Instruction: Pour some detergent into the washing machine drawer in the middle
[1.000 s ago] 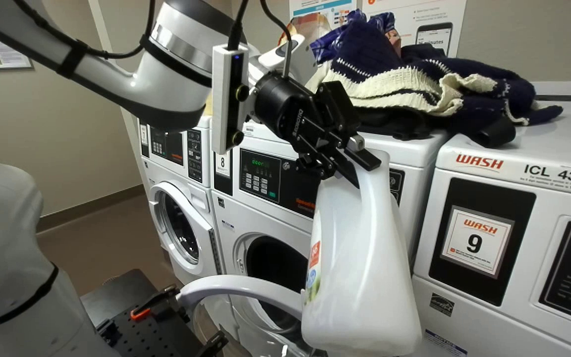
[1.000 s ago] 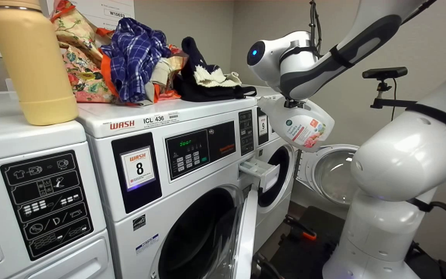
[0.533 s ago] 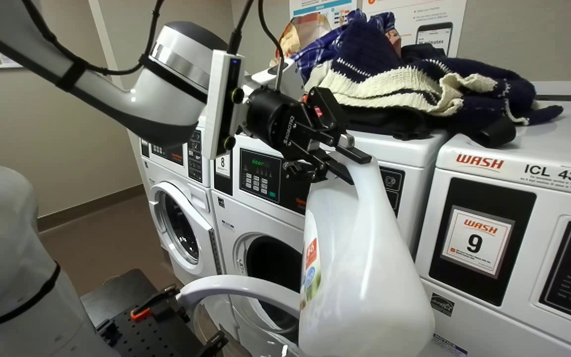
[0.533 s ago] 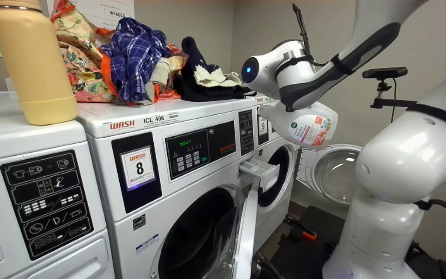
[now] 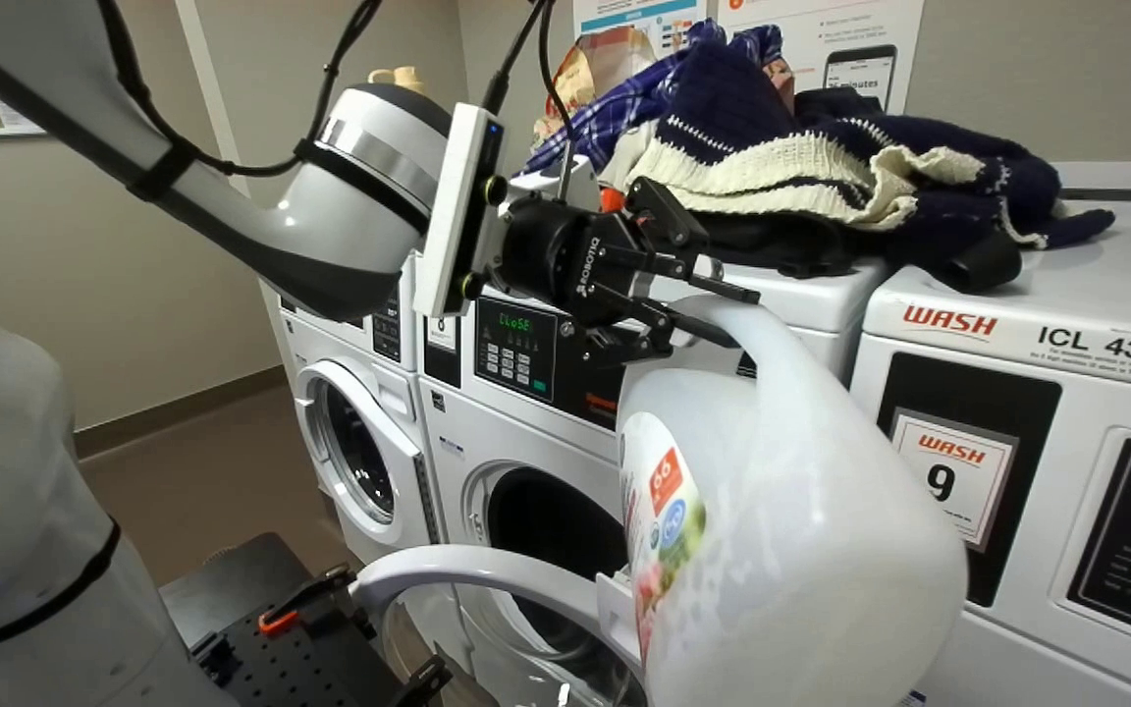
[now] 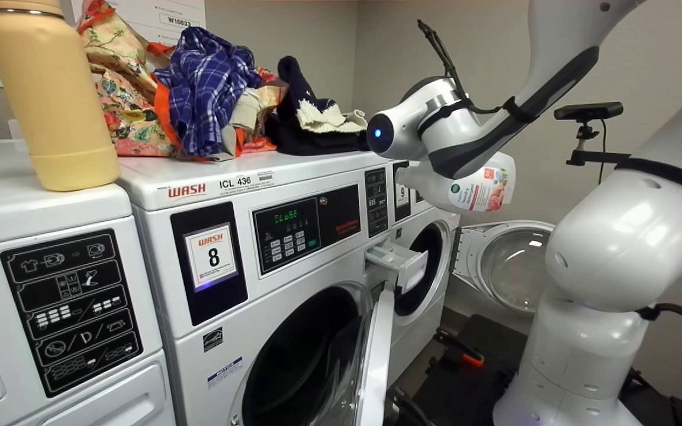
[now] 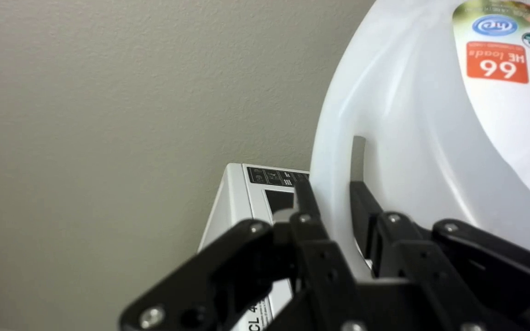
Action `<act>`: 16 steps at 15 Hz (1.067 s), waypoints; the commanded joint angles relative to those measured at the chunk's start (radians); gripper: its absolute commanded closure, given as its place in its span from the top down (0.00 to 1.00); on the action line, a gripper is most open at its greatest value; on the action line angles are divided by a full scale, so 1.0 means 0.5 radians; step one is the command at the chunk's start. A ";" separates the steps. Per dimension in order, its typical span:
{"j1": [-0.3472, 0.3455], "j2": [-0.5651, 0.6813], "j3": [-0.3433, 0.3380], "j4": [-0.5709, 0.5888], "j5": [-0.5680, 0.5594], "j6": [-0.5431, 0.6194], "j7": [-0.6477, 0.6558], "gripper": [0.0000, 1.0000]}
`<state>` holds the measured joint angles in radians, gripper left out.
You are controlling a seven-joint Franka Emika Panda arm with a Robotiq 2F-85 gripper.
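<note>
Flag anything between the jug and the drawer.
Nothing visible. The gripper holds the jug; in an exterior view the drawer is pulled out, lower down, and no object shows between them. The open door of washer 8 sits lower than the drawer, so it's probably not in the path.

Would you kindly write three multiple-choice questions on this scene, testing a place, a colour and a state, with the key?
1. In an exterior view, the detergent jug appears where relative to the dispenser drawer?
A. Below; B. Above; C. Level

2. What colour is the word on the display of washing machine 8?
A. Red; B. White; C. Green

3. The hand is:
A. Gripping the jug; B. Hanging empty; C. Pushing the drawer

Right letters:
1 B: the jug's visible body lies higher in that picture.
2 C: the letters glow green in both exterior views.
3 A: its fingers flank the jug's handle in the wrist view.
</note>
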<state>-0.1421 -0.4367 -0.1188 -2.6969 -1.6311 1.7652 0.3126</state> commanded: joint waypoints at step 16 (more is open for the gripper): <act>-0.001 0.421 -0.077 0.033 -0.596 -0.099 -0.153 0.06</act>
<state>-0.1390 -0.2462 -0.1488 -2.6957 -1.8765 1.7645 0.2609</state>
